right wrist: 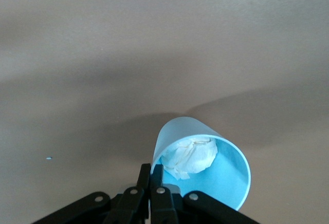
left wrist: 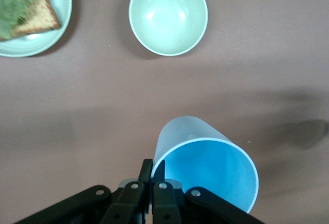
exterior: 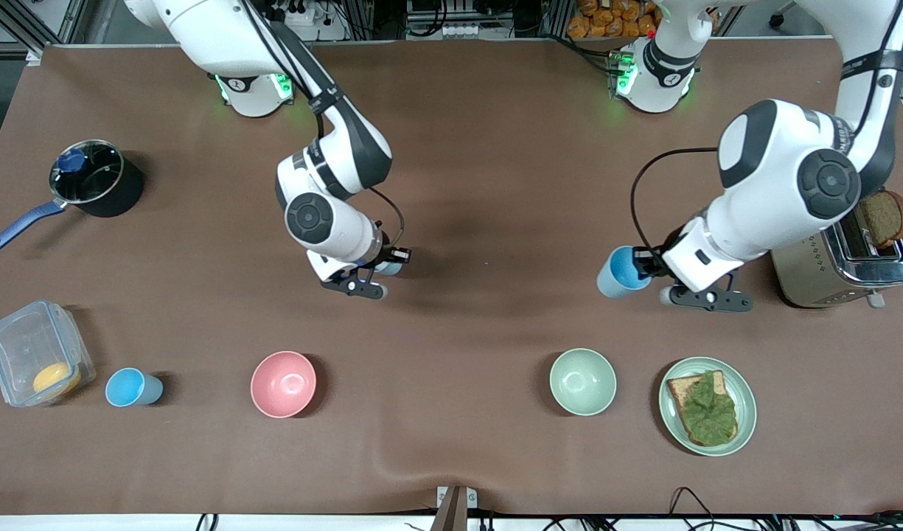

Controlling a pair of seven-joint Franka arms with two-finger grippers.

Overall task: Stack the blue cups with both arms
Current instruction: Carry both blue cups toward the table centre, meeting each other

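matt brown tablecloth (exterior: 480, 147), shiny metal toaster (exterior: 834, 276)

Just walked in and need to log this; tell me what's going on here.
Both arms are holding blue cups. The left tool is pinching the rim of an empty blue cup over the table near the toaster. The right tool grips another cup with crumpled white stuff inside. A third cup stands beside the plastic container, untouched.
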